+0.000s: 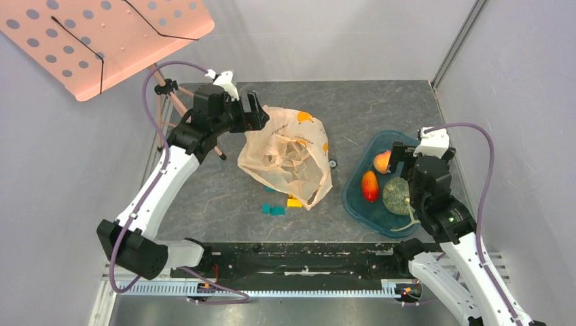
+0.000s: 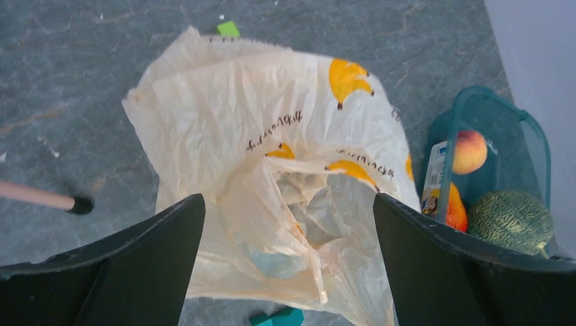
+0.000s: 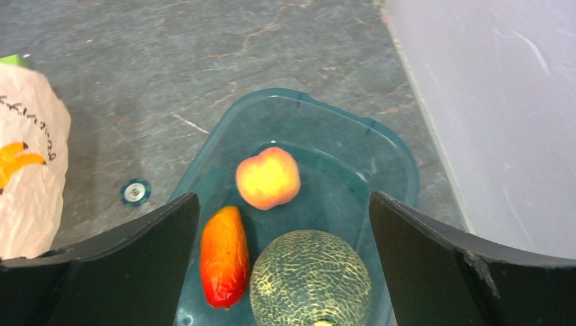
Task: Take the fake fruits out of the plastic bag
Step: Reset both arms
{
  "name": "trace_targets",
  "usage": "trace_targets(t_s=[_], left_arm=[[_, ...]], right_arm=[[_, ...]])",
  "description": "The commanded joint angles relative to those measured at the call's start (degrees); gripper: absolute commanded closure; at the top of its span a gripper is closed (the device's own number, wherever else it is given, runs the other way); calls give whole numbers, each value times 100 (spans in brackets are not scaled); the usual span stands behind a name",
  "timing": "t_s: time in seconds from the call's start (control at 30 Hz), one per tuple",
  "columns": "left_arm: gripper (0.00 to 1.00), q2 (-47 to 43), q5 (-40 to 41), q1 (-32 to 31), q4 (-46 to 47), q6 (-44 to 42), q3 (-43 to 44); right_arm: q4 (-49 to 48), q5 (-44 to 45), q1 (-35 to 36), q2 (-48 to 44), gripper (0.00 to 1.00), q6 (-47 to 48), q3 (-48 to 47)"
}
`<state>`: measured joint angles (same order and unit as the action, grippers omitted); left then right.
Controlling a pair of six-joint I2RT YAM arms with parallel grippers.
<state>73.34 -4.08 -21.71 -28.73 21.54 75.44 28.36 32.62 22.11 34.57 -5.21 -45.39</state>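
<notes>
The fake fruits (image 1: pixel 369 185) — red-orange oval (image 3: pixel 222 257), green ball (image 3: pixel 310 278) — lie in the teal tray (image 3: pixel 339 176), clear of the plastic bag (image 1: pixel 289 159) slumped left of the tray. Left gripper (image 2: pixel 289 272) and right gripper (image 3: pixel 282 265) gape wide, empty: likely nothing remains to fetch.

A dark grey, stone-patterned tabletop (image 1: pixel 224 190) is enclosed by plain pale lilac walls (image 1: pixel 339 34). A pink perforated panel (image 1: pixel 102 37) on pink tripod legs (image 1: pixel 170 95) stands far left.
</notes>
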Motion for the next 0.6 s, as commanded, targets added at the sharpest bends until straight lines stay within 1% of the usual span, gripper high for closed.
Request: trace_targets(t_s=[0.0,0.1,0.2,0.27,0.37,0.47,0.57], left_arm=[[0,-648,175,-40,42,271,-785],[0,-1267,461,-87,192,283,-1468],[0,-1825,1032,-87,77,222,-1874],[0,-2196,1135,-84,56,148,-2147],[0,-2649,1148,-83,21,15,-2426],[0,-2905,1254,-84,-124,-114,-2573],[0,-3153,1453,-87,-212,-176,-2723]], right_arm=[[-717,-1019,-16,-76,2,241,232],[-873,-1508,-16,12,2,221,306],[-969,-1891,-17,60,2,108,380],[-1098,-2103,-14,14,2,40,526],[-1295,-2271,-14,-100,2,-84,782],[-1433,-2442,-15,-205,2,-120,1037],[-1701,-2355,-14,-357,2,-131,1364]])
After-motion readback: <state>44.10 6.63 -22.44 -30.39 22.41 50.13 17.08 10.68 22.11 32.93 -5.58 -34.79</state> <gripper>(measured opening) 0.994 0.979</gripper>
